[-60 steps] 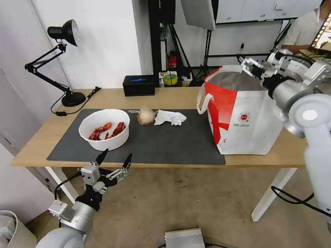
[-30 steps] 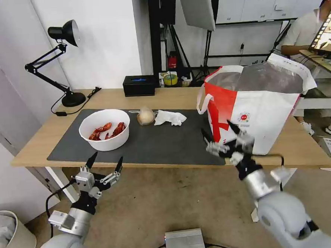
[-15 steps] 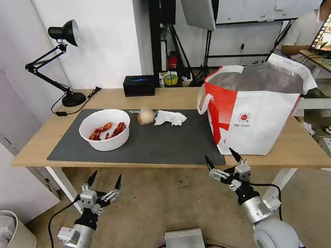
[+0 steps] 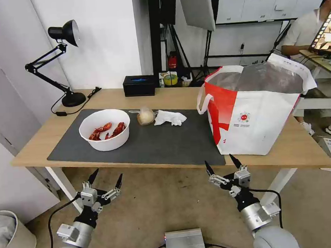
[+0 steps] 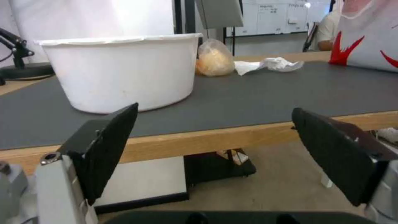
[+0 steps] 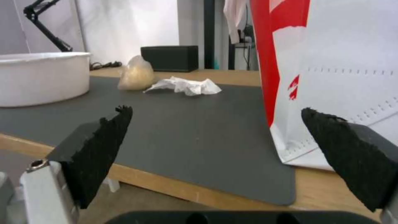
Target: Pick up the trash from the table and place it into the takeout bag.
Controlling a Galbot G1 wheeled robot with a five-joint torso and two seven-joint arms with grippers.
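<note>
On the table's (image 4: 171, 95) dark grey mat (image 4: 166, 144) stand a white bowl of red crayfish (image 4: 105, 134), a small clear bag with a beige lump (image 4: 145, 116) and a crumpled white tissue (image 4: 169, 118). The red-and-white takeout bag (image 4: 255, 118) stands open at the mat's right end. My left gripper (image 4: 107, 175) is held open just short of the table's front edge, in front of the bowl (image 5: 120, 74). Open too, my right gripper (image 4: 219, 160) is held just short of the front edge near the takeout bag (image 6: 340, 77). Both hold nothing. The right wrist view shows the tissue (image 6: 186, 86) and the lump bag (image 6: 136, 74) on the mat.
A black desk lamp (image 4: 64, 33) stands at the table's back left and a black box (image 4: 139, 85) at the back middle. On the floor are a white bin (image 4: 10, 238) at the left and a silver box (image 4: 184, 242) between my arms.
My right arm has come down from over the takeout bag to in front of the table's front edge. My left gripper has also sunk lower. Both stayed open; nothing on the table moved.
</note>
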